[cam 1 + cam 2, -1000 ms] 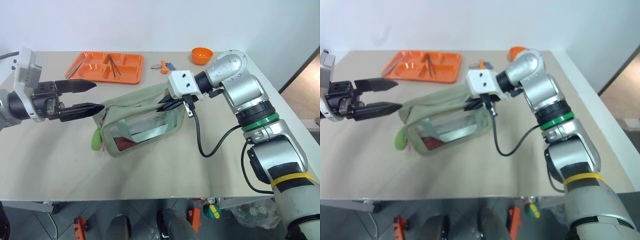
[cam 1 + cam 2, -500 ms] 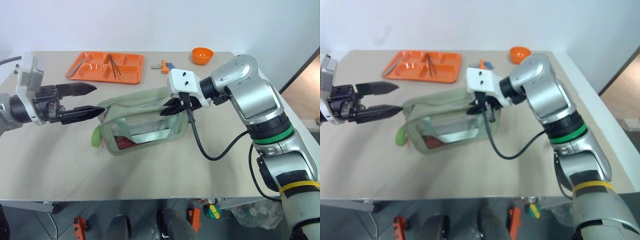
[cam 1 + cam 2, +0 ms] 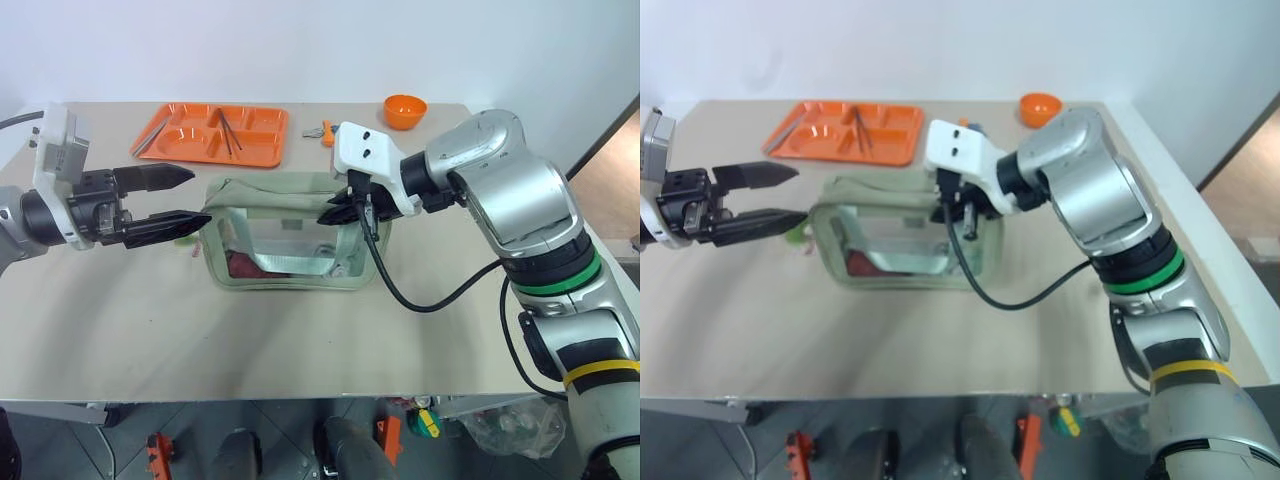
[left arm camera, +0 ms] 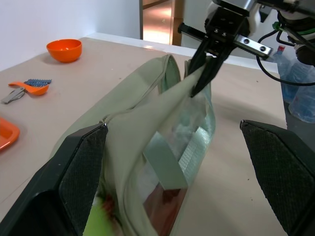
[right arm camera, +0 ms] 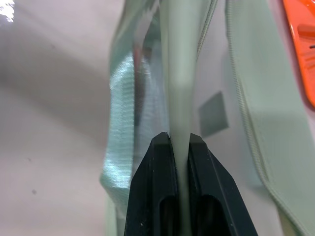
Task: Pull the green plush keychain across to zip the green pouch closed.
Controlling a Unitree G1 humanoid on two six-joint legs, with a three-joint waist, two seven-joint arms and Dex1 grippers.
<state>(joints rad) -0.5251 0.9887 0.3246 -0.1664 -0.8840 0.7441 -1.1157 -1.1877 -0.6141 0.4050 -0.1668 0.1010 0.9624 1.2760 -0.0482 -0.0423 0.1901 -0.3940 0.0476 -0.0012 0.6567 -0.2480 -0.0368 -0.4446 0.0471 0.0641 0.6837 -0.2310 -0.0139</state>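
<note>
While right gripper (image 3: 335, 213) pinches green pouch (image 3: 290, 235) (upright).

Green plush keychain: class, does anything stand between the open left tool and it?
Nothing visible does. The left tool is open at the near end of the green pouch, where the green plush keychain hangs. The right tool is shut on the pouch's far end, clear of that gap.

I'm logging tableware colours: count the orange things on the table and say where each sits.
3: the orange tray at the table's far left, the orange bowl at the far edge to the right, and a small orange scoop between them, beside some keys. More could be hidden behind the right arm.
</note>
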